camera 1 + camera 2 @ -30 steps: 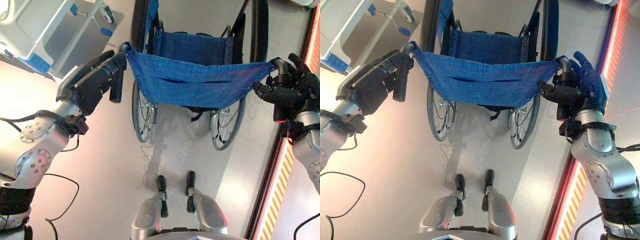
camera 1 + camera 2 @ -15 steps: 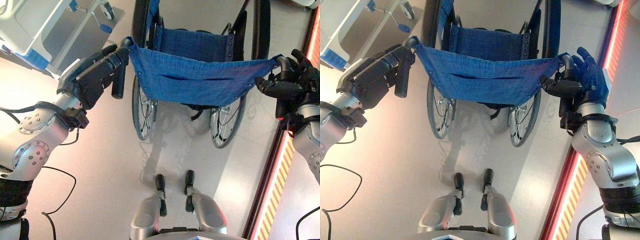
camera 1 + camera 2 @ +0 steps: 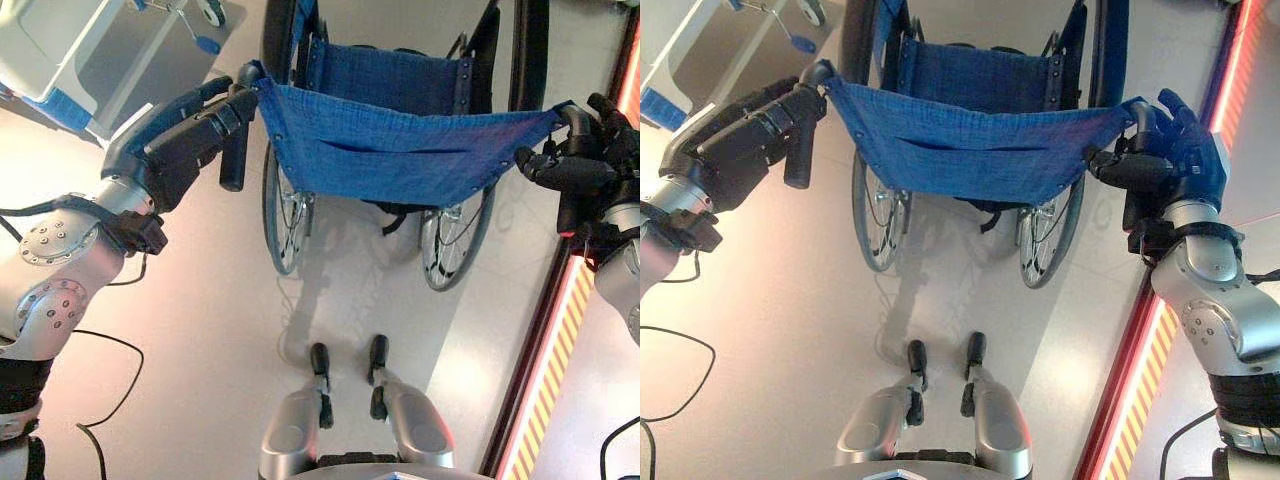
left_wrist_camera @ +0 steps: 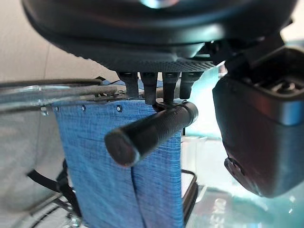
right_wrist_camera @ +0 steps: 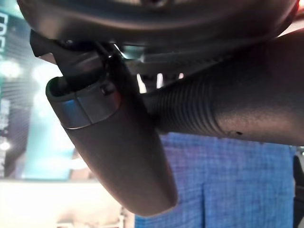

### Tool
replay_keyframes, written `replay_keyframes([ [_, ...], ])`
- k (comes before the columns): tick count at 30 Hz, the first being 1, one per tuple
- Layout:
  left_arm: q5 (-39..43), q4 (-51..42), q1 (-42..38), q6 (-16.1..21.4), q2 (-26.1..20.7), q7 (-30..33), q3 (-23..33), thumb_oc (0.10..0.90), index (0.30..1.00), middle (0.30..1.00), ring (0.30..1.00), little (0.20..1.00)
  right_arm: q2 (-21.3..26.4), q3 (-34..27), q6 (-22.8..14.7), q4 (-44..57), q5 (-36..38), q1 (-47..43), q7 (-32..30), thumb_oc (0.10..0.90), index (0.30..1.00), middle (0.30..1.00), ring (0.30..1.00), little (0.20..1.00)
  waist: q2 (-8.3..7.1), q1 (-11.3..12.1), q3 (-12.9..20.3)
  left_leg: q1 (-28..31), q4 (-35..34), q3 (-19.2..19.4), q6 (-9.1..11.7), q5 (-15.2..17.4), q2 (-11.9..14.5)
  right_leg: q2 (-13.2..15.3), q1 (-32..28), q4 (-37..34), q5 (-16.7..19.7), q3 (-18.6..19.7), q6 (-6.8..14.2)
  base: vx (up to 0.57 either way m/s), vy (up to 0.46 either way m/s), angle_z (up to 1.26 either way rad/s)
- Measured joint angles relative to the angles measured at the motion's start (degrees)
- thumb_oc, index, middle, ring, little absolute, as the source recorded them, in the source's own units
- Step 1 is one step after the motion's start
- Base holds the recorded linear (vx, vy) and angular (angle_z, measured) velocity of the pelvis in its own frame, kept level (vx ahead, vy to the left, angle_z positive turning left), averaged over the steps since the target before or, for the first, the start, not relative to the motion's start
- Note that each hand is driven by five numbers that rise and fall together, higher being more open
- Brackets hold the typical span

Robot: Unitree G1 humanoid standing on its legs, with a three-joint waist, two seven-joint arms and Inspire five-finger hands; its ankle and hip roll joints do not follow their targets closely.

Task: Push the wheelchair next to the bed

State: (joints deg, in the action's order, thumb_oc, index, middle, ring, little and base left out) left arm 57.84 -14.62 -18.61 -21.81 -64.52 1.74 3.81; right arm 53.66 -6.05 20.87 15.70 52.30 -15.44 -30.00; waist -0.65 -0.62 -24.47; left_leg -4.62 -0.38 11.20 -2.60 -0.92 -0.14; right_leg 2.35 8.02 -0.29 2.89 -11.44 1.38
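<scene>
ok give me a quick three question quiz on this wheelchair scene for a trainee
1. True or false: the right hand is open around a push handle of the wheelchair.
2. What colour is the wheelchair's fabric backrest? A red, B blue, C green.
3. Fill in: the bed stands toward the robot's ____ side of the wheelchair.

Key:
1. True; the left hand is at the other handle.
2. B
3. left

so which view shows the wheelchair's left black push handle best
The left wrist view: the ribbed black push handle is in the middle of the frame, the left robot hand hooked over it. In both eye views that handle is small and partly covered by the hand. The right wrist view shows the other handle.
</scene>
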Motion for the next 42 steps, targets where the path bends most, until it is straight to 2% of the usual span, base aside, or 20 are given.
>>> replay_keyframes([
  [4,-0.94,-0.16,-0.05,-0.09,-1.58,-0.49,0.00,0.800,0.900,0.900,0.900,0.900,0.24,0.00,0.01,0.00,0.09,-0.48,0.00,0.800,0.900,0.900,0.900,0.900,0.19,-0.05,-0.11,0.00,-0.07,-0.03,0.00,0.00,0.00,-0.01,0.00,-0.11,0.01,-0.06,0.01,-0.03,0.002,-0.01],
  [9,-1.51,-0.14,-1.59,-2.19,-1.99,-1.33,0.00,0.800,0.900,0.900,0.900,0.900,1.95,0.16,0.02,0.00,0.83,-0.74,-0.01,0.800,0.900,0.900,0.900,0.900,0.73,-0.03,-0.41,0.00,-0.08,-0.04,0.00,0.00,-0.02,0.04,-0.04,-0.10,0.02,-0.15,0.02,0.00,0.000,0.00],
  [16,-2.03,-0.04,-1.70,-2.39,-5.38,-3.59,-0.03,0.800,0.900,0.900,0.900,0.900,2.29,0.22,0.02,-0.19,2.18,-1.13,-0.01,0.800,0.900,0.900,0.900,0.900,0.84,-0.18,-0.46,0.05,-0.07,0.01,0.00,0.00,-0.03,0.04,-0.05,-0.11,0.02,-0.17,0.02,0.00,0.000,0.00],
  [23,-4.53,0.89,-6.61,-8.28,-7.32,-6.12,-1.52,0.800,0.900,0.900,0.900,0.900,3.13,2.69,0.01,-2.63,2.19,-4.15,-0.01,0.800,0.900,0.900,0.900,0.900,1.04,-0.36,-0.49,0.29,0.05,0.00,0.01,-0.02,-0.03,0.06,-0.28,-0.07,0.12,-0.15,-0.03,0.00,0.000,0.00],
  [29,-6.13,3.94,-11.12,-9.33,-9.53,-8.63,-6.12,0.800,0.900,0.900,0.900,0.900,6.76,7.20,-0.01,-4.32,2.40,-7.60,0.00,0.800,0.900,0.900,0.900,0.900,2.03,-0.67,-0.41,0.52,0.11,0.00,0.01,-0.02,-0.04,0.08,-0.53,-0.07,0.24,-0.08,-0.02,0.00,0.000,0.00],
  [37,-6.00,6.42,-15.43,-10.03,-10.43,-8.68,-10.97,0.800,0.900,0.900,0.900,0.900,8.00,11.13,-0.30,-6.97,2.36,-11.76,0.01,0.800,0.900,0.900,0.900,0.900,2.85,-1.01,-0.36,0.51,0.63,-0.02,0.01,-0.02,-0.03,0.08,-0.72,-0.07,0.49,-0.06,-0.17,0.00,0.000,0.00],
  [38,-6.00,6.43,-15.76,-10.18,-10.48,-8.68,-11.36,0.800,0.900,0.900,0.900,0.900,8.02,11.13,-0.31,-7.07,2.33,-11.78,0.01,0.687,0.731,0.731,0.731,0.731,2.89,-0.99,-0.34,0.49,0.66,-0.02,0.01,-0.02,-0.03,0.08,-0.72,-0.06,0.50,-0.06,-0.17,0.00,0.000,0.00],
  [39,-6.00,6.48,-15.94,-10.37,-10.49,-8.68,-11.49,0.800,0.900,0.900,0.900,0.900,8.02,11.14,-0.31,-7.10,2.33,-11.80,0.02,0.447,0.371,0.371,0.371,0.371,2.95,-0.99,-0.30,0.48,0.68,-0.02,0.01,-0.02,-0.03,0.08,-0.72,-0.06,0.53,-0.06,-0.16,0.00,0.000,0.00],
  [40,-5.98,6.52,-16.15,-10.42,-10.52,-8.68,-11.76,0.800,0.900,0.900,0.900,0.900,8.04,11.22,-0.31,-7.14,2.30,-11.83,0.02,0.400,0.300,0.300,0.300,0.300,2.97,-0.99,-0.29,0.47,0.69,-0.02,0.01,-0.02,-0.03,0.08,-0.72,-0.06,0.54,-0.05,-0.16,0.00,0.000,0.00],
  [41,-5.98,6.67,-16.89,-10.52,-10.63,-8.67,-12.48,0.800,0.900,0.900,0.900,0.900,8.25,11.32,-0.31,-7.30,2.29,-11.86,0.02,0.400,0.300,0.300,0.300,0.300,2.98,-0.94,-0.28,0.47,0.72,-0.03,0.01,-0.02,-0.03,0.09,-0.72,-0.05,0.54,-0.05,-0.16,0.00,0.000,0.00],
  [42,-5.91,6.86,-17.23,-10.68,-10.64,-8.67,-12.73,0.767,0.851,0.851,0.851,0.851,8.29,11.50,-0.31,-7.46,2.27,-12.02,0.03,0.400,0.300,0.300,0.300,0.300,2.98,-0.93,-0.28,0.46,0.74,-0.03,0.01,-0.02,-0.03,0.09,-0.72,-0.04,0.55,-0.05,-0.16,0.00,0.000,0.00],
])
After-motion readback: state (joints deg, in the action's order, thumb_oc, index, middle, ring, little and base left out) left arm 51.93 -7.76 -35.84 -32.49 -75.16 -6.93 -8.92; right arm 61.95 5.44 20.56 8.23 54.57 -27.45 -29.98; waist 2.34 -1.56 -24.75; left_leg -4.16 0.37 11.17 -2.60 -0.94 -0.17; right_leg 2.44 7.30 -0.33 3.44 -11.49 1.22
